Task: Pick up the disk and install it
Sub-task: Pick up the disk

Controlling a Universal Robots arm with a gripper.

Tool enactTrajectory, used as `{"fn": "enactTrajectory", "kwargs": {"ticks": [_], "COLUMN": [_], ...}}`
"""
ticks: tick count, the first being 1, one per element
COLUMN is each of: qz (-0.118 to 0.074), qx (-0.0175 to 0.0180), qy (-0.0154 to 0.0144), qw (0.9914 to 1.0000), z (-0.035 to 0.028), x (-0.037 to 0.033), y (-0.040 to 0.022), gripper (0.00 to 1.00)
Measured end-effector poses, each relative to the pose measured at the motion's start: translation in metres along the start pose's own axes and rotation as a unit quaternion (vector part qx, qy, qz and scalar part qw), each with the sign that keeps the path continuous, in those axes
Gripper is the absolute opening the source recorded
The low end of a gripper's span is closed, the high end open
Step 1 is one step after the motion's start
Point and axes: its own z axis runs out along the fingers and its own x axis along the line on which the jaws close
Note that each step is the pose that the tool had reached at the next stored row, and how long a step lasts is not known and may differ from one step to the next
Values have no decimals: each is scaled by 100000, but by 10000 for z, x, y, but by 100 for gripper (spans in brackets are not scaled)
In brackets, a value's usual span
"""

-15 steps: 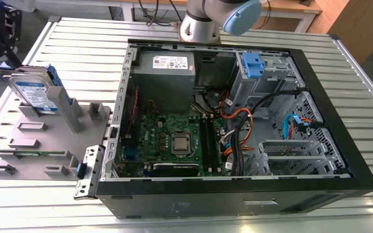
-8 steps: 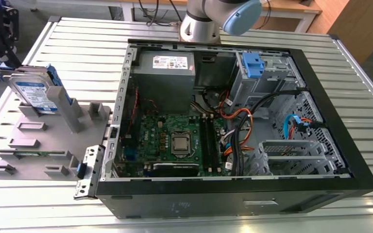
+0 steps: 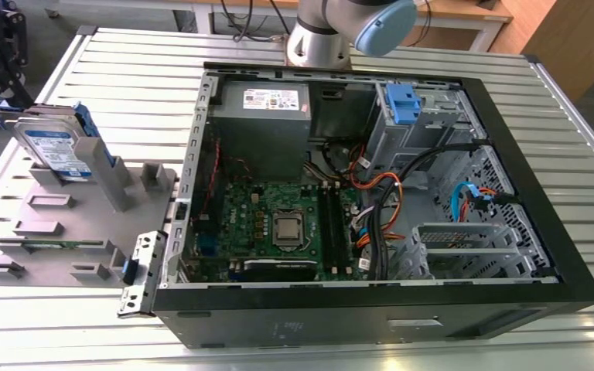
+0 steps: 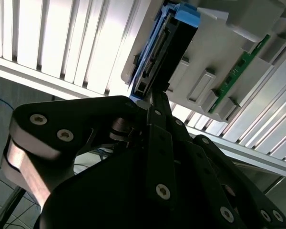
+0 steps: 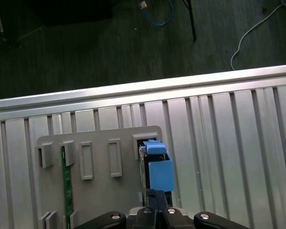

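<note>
End effector (image 5: 155, 195) points down at the disk (image 3: 53, 148) — standing upright.

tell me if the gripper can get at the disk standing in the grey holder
Probably yes: the gripper is right at the upper edge of the disk, and nothing stands between them above the grey holder.

Silver-metal disk (image 3: 55, 151) in blue plastic bracket (image 5: 159, 171), ribbed matt metal table (image 3: 121, 81)
</note>
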Motion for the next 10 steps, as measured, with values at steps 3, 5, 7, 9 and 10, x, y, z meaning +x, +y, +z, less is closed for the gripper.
{"fn": "enactTrajectory", "kwargs": {"ticks": [3,5,7,9,10], "qz": [-769,-1162,-1484,-1744,-1872], "qx": [-34,-39,-47,-62,-65], "qy": [40,51,64,78,86], "qw": [99997,99993,99989,99985,99982], "z": [0,1,2,1,1], "x": [-1,-2,-4,-8,-9], "y": [-8,-18,-35,-56,-68], "gripper": [11,11,11,11,11]}}
